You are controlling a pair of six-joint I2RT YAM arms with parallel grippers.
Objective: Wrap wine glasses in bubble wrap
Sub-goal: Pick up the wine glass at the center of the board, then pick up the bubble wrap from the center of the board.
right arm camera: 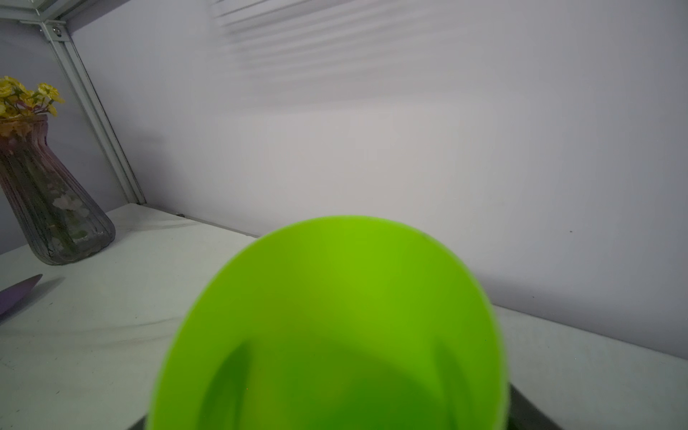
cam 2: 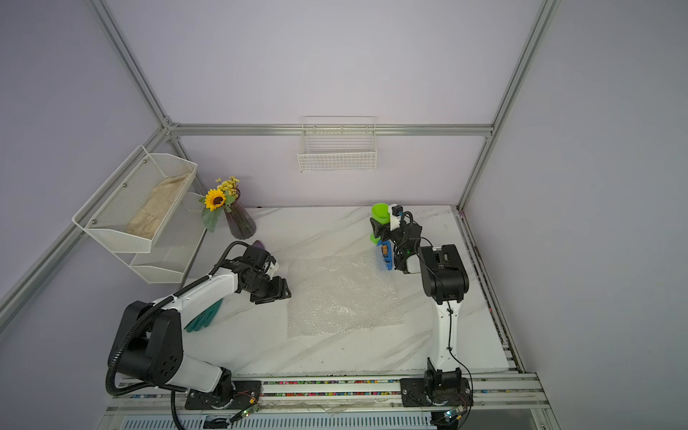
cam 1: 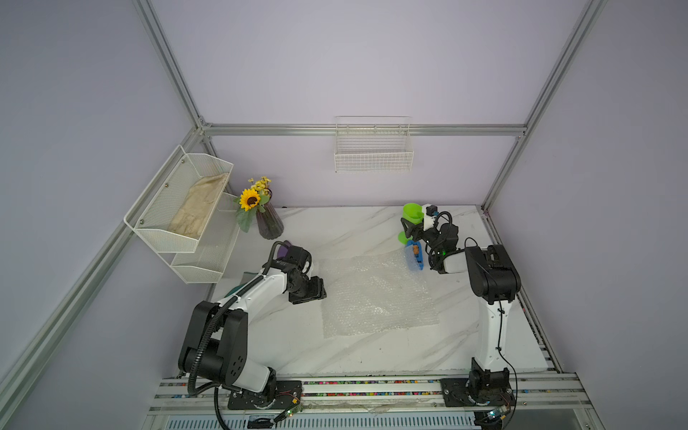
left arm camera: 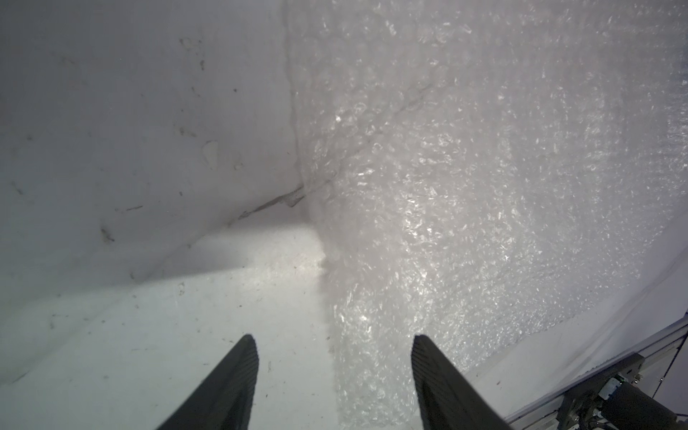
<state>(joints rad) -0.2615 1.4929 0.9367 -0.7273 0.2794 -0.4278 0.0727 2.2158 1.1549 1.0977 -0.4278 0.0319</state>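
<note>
Right wrist view: the lime-green goblet (right arm camera: 335, 298) looms large and blurred, with dark finger shapes showing through its wall on either side. In both top views it stands at the far right of the marble desk (cam 1: 372, 353), close to the back wall, bowl up and foot down. The right end effector (cam 1: 409, 229) reaches in from the right at bowl height, its jaws flanking the goblet. Whether they press on it cannot be told.

The bubble wrap (cam 1: 376, 294) lies spread flat mid-desk, apart from the goblet. Its far right corner lies over part of a blue object (cam 1: 415, 257), which sits between the sheet and the goblet's foot. The left end effector (cam 1: 311, 294) hangs at the sheet's left edge. In the left wrist view its two fingers stand apart, empty, one over bare desk and one over the wrap (left arm camera: 484, 186), straddling that edge.

A wide strip of open marble runs between the sheet's near edge and the desk's near edge, and another lies to the sheet's right, by the right arm. At the far left a ribbed vase (cam 1: 268, 223) holds a sunflower, and a teal glove (cam 2: 204, 316) lies under the left arm
</note>
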